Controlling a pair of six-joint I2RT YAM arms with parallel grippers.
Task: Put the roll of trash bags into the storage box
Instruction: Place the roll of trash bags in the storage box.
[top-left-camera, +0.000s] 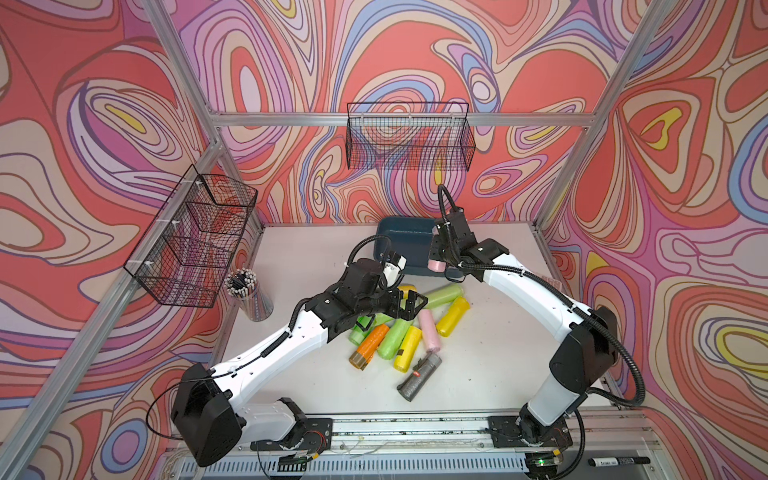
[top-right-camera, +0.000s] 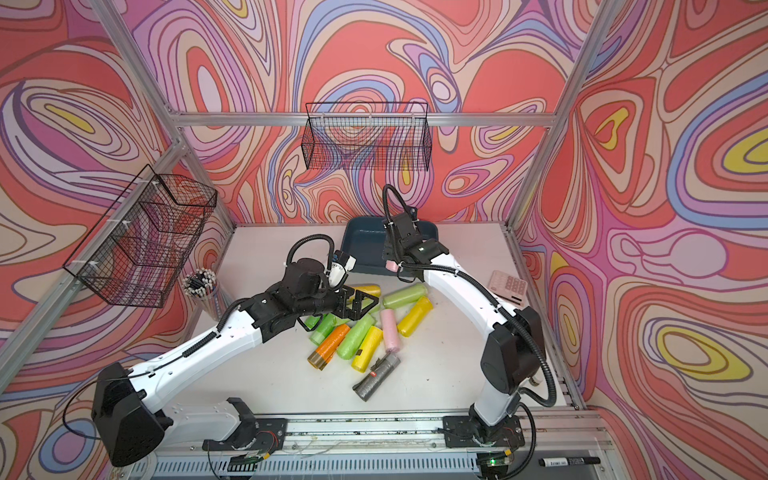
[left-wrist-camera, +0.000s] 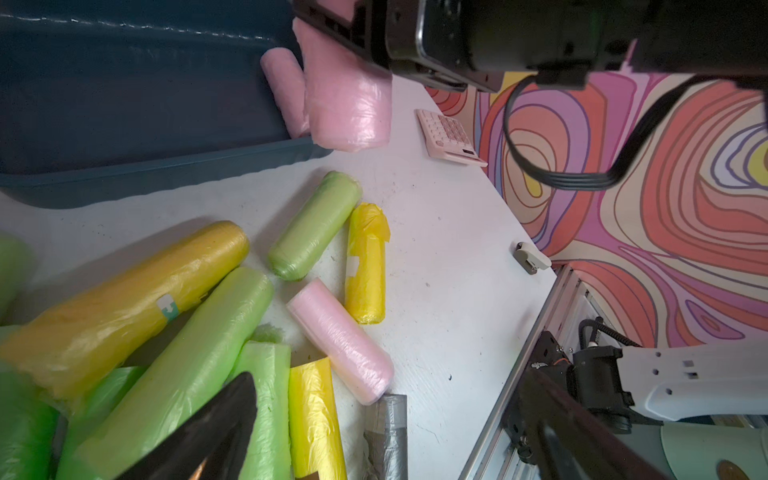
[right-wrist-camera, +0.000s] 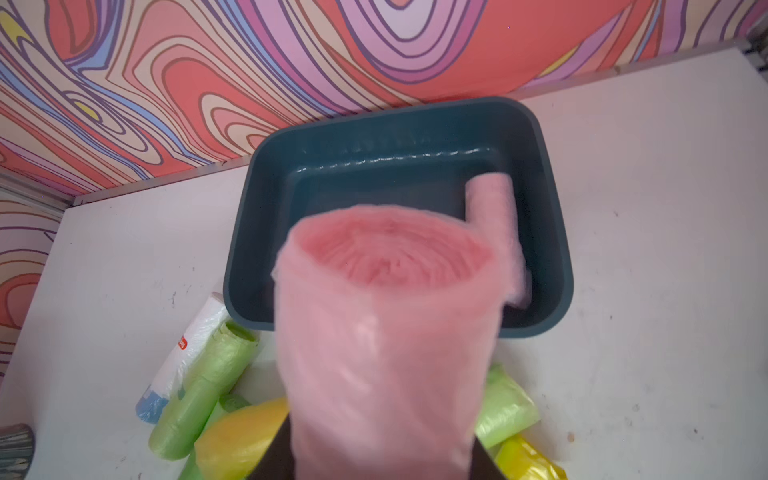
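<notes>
Bright, even light from above; soft shadows on table (top-left-camera: 324, 382). Top views sharp, bending at edges. Right wrist view: pink roll (right-wrist-camera: 386, 332) blurred, close to lens; small glare on storage box (right-wrist-camera: 395, 158) wall.

Trash-bag rolls: three pink rolls (top-left-camera: 430, 332), three yellow rolls (top-left-camera: 453, 316), at least four green rolls (top-left-camera: 442, 296), one orange roll (top-left-camera: 372, 343), one grey roll (top-left-camera: 419, 376), one white roll (right-wrist-camera: 195, 336). One storage box (right-wrist-camera: 399, 120), two wire baskets (top-left-camera: 409, 137), one calculator (top-right-camera: 509, 286), one cup of pencils (top-left-camera: 253, 299), one marker (top-left-camera: 619, 461), two robot arms (top-left-camera: 519, 286).
</notes>
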